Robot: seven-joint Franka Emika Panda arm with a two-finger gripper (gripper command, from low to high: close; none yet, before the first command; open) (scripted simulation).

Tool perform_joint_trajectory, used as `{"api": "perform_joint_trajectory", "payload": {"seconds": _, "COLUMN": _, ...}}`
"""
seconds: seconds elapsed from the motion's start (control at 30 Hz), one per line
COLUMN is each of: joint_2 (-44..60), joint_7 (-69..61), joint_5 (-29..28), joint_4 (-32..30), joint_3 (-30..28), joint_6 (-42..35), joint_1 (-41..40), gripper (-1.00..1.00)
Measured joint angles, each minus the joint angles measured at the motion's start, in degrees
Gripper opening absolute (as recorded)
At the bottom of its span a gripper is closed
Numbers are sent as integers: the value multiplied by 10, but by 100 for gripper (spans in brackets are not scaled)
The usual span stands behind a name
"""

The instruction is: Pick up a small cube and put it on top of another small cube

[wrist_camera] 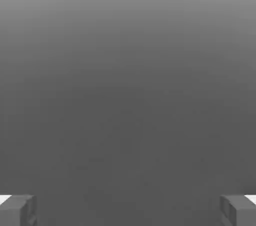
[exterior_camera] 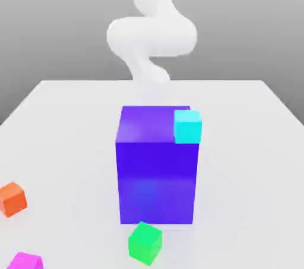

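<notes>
The small magenta cube (exterior_camera: 25,260) lies on the white table at the near corner on the exterior view's left, partly cut by the picture's edge. A cyan cube (exterior_camera: 187,126) of about the same size sits at the top edge of the big blue block (exterior_camera: 157,173), on the exterior view's right. My white arm (exterior_camera: 151,36) rises behind the blue block, far from the magenta cube. In the hand view my gripper (wrist_camera: 128,211) is open, its two grey fingertips (wrist_camera: 17,211) wide apart with nothing between them, facing plain grey.
An orange cube (exterior_camera: 12,198) rests near the table's edge on the exterior view's left. A green cube (exterior_camera: 145,243) lies tilted just in front of the blue block. The white table (exterior_camera: 249,161) stretches to both sides of the block.
</notes>
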Motion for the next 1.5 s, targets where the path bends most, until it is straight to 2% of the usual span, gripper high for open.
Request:
{"api": "perform_joint_trajectory", "payload": {"seconds": 0.27, "joint_2": 175, "joint_7": -129, "joint_5": -129, "joint_4": 26, "joint_3": -6, "joint_6": 10, "joint_1": -36, "gripper": 0}}
{"api": "perform_joint_trajectory", "payload": {"seconds": 0.4, "joint_2": 259, "joint_7": -212, "joint_5": -165, "joint_4": 37, "joint_3": -26, "joint_6": 17, "joint_1": -46, "gripper": 0}}
{"api": "perform_joint_trajectory", "payload": {"seconds": 0.53, "joint_2": 340, "joint_7": -312, "joint_5": -177, "joint_4": 47, "joint_3": -48, "joint_6": 32, "joint_1": -57, "gripper": 0}}
{"api": "perform_joint_trajectory", "payload": {"seconds": 0.7, "joint_2": 435, "joint_7": -456, "joint_5": -161, "joint_4": 57, "joint_3": -59, "joint_6": 60, "joint_1": -94, "gripper": 0}}
{"api": "perform_joint_trajectory", "payload": {"seconds": 0.9, "joint_2": 537, "joint_7": -653, "joint_5": -105, "joint_4": 66, "joint_3": -50, "joint_6": 101, "joint_1": -139, "gripper": 0}}
{"api": "perform_joint_trajectory", "payload": {"seconds": 1.17, "joint_2": 646, "joint_7": -933, "joint_5": -2, "joint_4": 77, "joint_3": 22, "joint_6": 155, "joint_1": -253, "gripper": 0}}
{"api": "perform_joint_trajectory", "payload": {"seconds": 1.3, "joint_2": 728, "joint_7": -962, "joint_5": 3, "joint_4": 95, "joint_3": 27, "joint_6": 215, "joint_1": -265, "gripper": 0}}
{"api": "perform_joint_trajectory", "payload": {"seconds": 1.33, "joint_2": 741, "joint_7": -962, "joint_5": 1, "joint_4": 98, "joint_3": 26, "joint_6": 225, "joint_1": -264, "gripper": -100}}
{"api": "perform_joint_trajectory", "payload": {"seconds": 1.5, "joint_2": 741, "joint_7": -962, "joint_5": 1, "joint_4": 98, "joint_3": 26, "joint_6": 223, "joint_1": -264, "gripper": -100}}
